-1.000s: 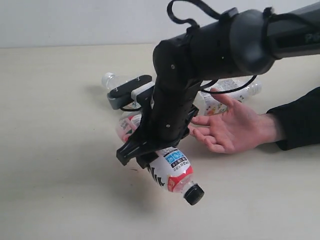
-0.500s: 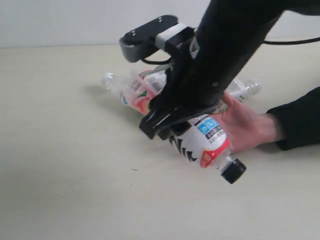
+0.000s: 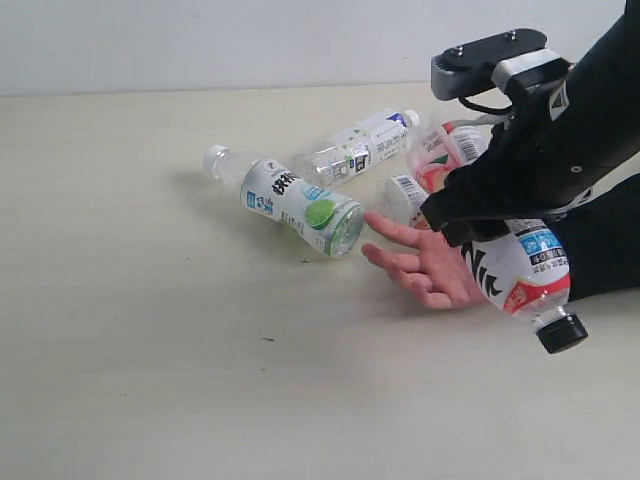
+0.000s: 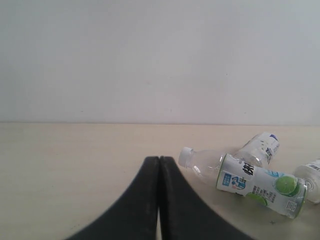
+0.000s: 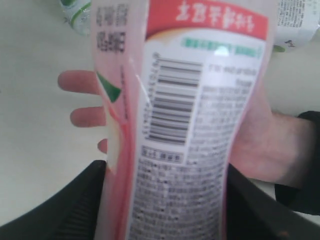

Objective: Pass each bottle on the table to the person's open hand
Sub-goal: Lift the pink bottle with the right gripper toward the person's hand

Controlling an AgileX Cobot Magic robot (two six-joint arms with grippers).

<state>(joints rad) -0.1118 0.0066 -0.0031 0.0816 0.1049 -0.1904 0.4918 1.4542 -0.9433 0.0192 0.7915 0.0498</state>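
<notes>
My right gripper (image 3: pixel 476 236) is shut on the black-capped bottle with the pink-red label (image 3: pixel 522 276), its cap tilted down. In the right wrist view this bottle (image 5: pixel 185 125) fills the space between both fingers and hangs just above the person's open hand (image 5: pixel 272 150). The hand (image 3: pixel 432 266) lies palm up on the table (image 3: pixel 150 350). A lime-label bottle (image 3: pixel 297 200), a white-label bottle (image 3: pixel 355 148) and a third bottle (image 3: pixel 428 165) lie behind it. My left gripper (image 4: pixel 159 160) is shut and empty, high over the table, short of the lime-label bottle (image 4: pixel 260 182).
The person's black sleeve (image 3: pixel 600 255) reaches in from the right edge, partly behind my right arm. A pale wall runs along the table's far edge. In the left wrist view two more bottles (image 4: pixel 261 147) (image 4: pixel 312 177) lie beyond the lime-label one.
My right arm has swung to the right with the black-capped bottle, from left of the hand to above it. The bottles lying behind are now uncovered. The left gripper stays shut.
</notes>
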